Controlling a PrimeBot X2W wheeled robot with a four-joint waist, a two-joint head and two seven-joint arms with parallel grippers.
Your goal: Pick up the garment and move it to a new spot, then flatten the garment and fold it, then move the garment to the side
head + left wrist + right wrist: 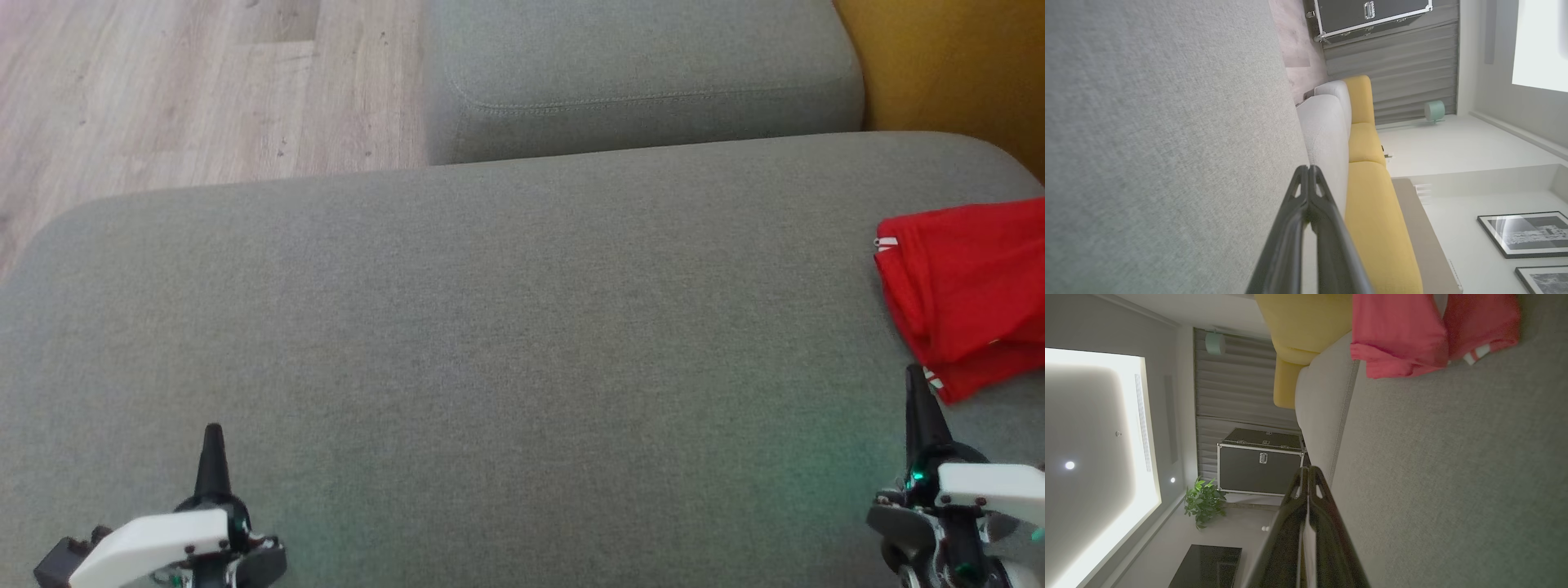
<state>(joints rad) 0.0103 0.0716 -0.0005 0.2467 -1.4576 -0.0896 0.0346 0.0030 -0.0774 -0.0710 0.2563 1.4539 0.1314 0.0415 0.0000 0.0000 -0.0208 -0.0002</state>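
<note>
The red garment [963, 294] lies in a folded bundle at the far right of the grey sofa cushion [522, 327]. The left gripper [213, 430] and right gripper [914, 374] sit toward its near side, jaws pressed together and holding nothing. Risk noted: the right gripper's tip stands just beside the garment's near corner, so a careless sweep of that arm would likely snag the striped hem and spoil the fold. The head view cuts the garment off at its right edge, whereas the right wrist view shows its loose layered edge and the yellow cushion [1298, 330] just beyond.
</note>
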